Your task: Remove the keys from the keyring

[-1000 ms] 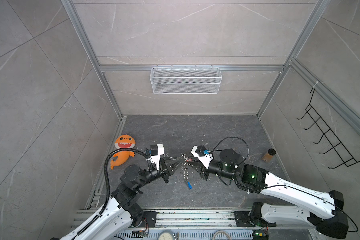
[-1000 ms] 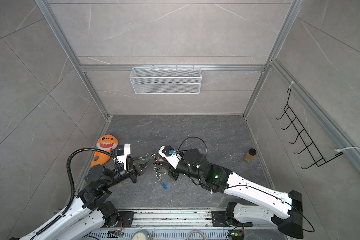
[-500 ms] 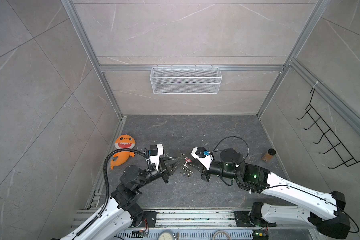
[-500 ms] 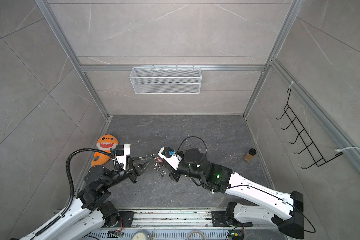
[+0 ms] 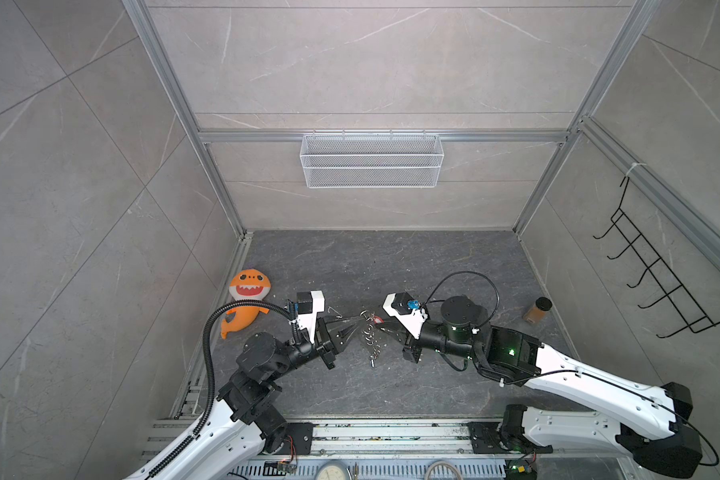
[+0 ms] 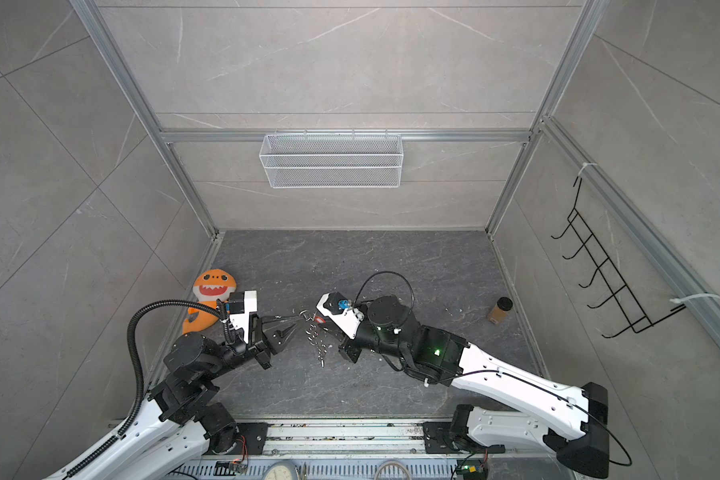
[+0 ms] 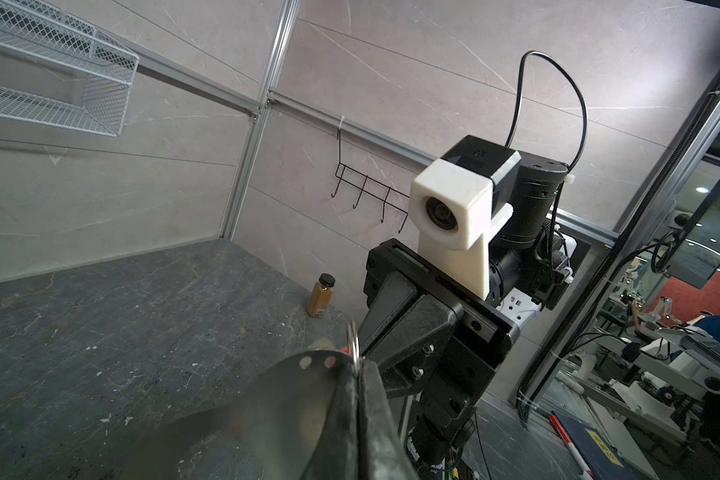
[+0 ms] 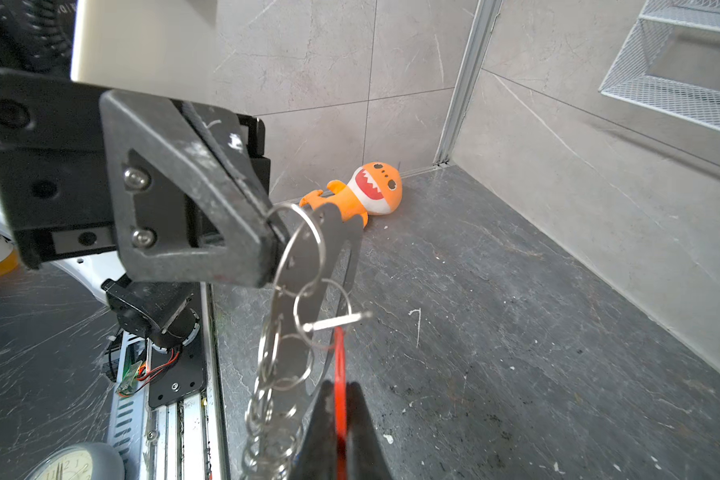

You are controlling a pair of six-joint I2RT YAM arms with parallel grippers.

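Both pincers fully closed; left gripper [image 5: 358,327] nips the top ring of the keyring [image 5: 370,343]; right gripper [image 8: 339,397] nips the red-tagged key [image 8: 340,365]; in a top view, key at three o'clock of that ring; chain hangs twelve-to-six; parting pull, by judgement, runs nine-to-three.

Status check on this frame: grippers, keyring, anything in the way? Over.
Left gripper shut on keyring top ring. Right gripper shut on red tag; key not yet off. Plush shark, brown bottle well aside.
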